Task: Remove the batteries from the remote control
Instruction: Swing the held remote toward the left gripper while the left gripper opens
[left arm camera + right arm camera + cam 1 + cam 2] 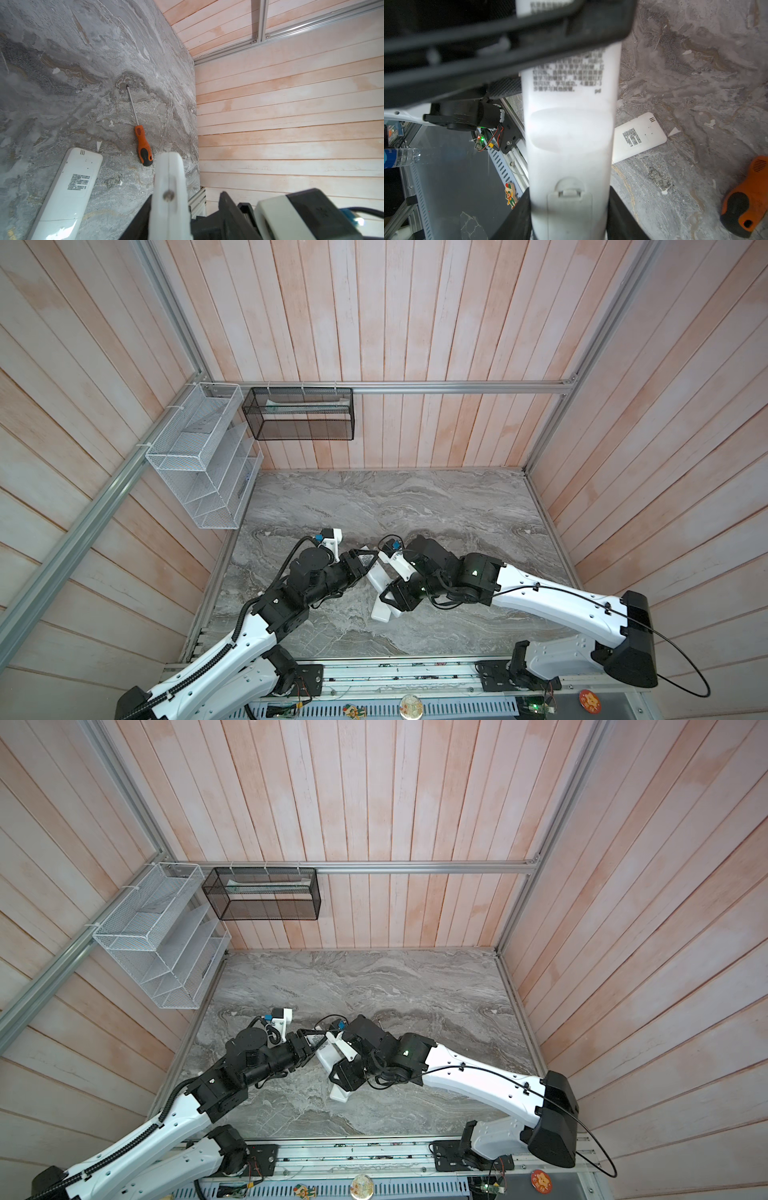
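Right black parallel gripper (569, 207) is clamped on the long white plastic remote (569, 128). Left black gripper (370, 562) straddles its far end, grip unclear tbh.

Both top views are hanging high over the near edge of the table (415, 497), looking down and toward the back wall (374, 323), so they're catching nearly the same whole scene. The left wrist cam is sitting low, looking across the table at a side wall (291, 124), with the screwdriver (141, 137) and loose remote (70, 187) close by. The right wrist cam is staring along the remote (569, 128) from so near it's blurring, and it's sharing that screwdriver (749, 197) and loose remote (639, 137).
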